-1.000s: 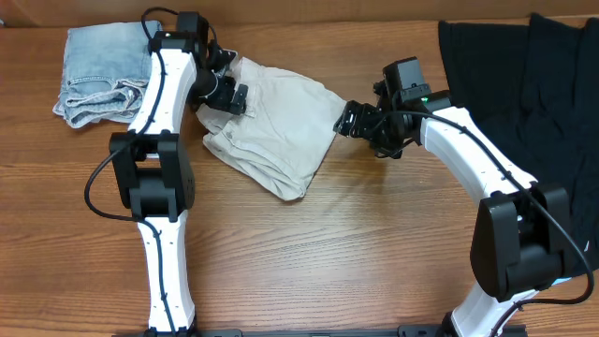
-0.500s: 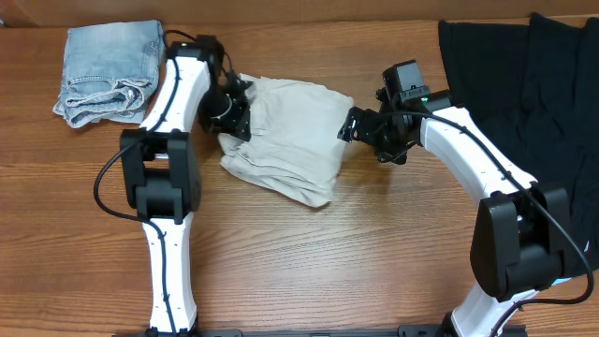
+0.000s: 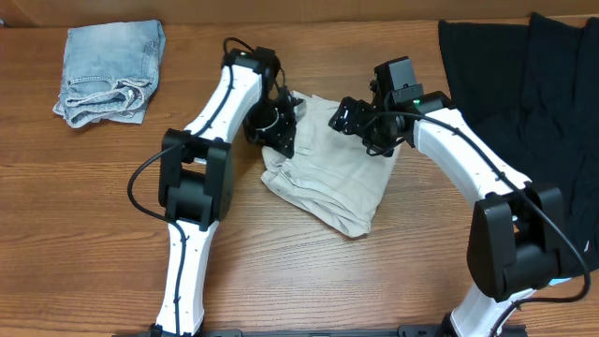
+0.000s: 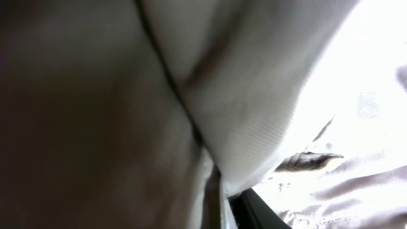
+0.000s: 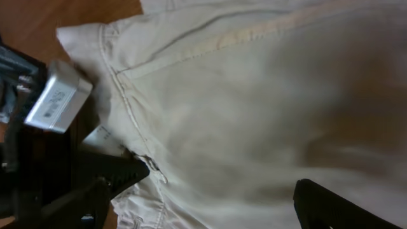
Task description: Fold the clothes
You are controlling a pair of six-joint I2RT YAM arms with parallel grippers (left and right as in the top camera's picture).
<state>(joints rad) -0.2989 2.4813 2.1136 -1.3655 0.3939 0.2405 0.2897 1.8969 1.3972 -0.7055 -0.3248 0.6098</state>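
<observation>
While both arms reach inward over the wooden table (image 3: pixel 309 271), the khaki shorts (image 3: pixel 337 178) lie between them near the middle of the table, rumpled and skewed, with 1 corner trailing toward the near edge. The left gripper (image 3: pixel 279 131) sits on the left edge of the shorts, where the cloth is bunched. In the left wrist view the beige fabric (image 4: pixel 254 83) fills almost the whole picture, pressed close against the lens. A seam runs down it toward a dark fingertip (image 4: pixel 257 213) at the bottom, so this gripper appears to be pinching the shorts. Only 1 of its fingers shows.

The right gripper (image 3: pixel 348 117) hovers above the upper right edge of the shorts, near the left gripper but apart from it. Its wrist view looks onto a flat stretch of the shorts (image 5: pixel 254 108) with stitched seams. Its dark fingers (image 5: pixel 337 207) stand spread wide at the lower corners of the picture, the cloth lying between them and not clamped. A white labelled block (image 5: pixel 57 95) on dark hardware shows at the left of that view.

A folded light-blue denim garment (image 3: pixel 108 70) lies at the far left corner, well apart from the shorts. Black fabric (image 3: pixel 524 84) is spread across the far right side.
</observation>
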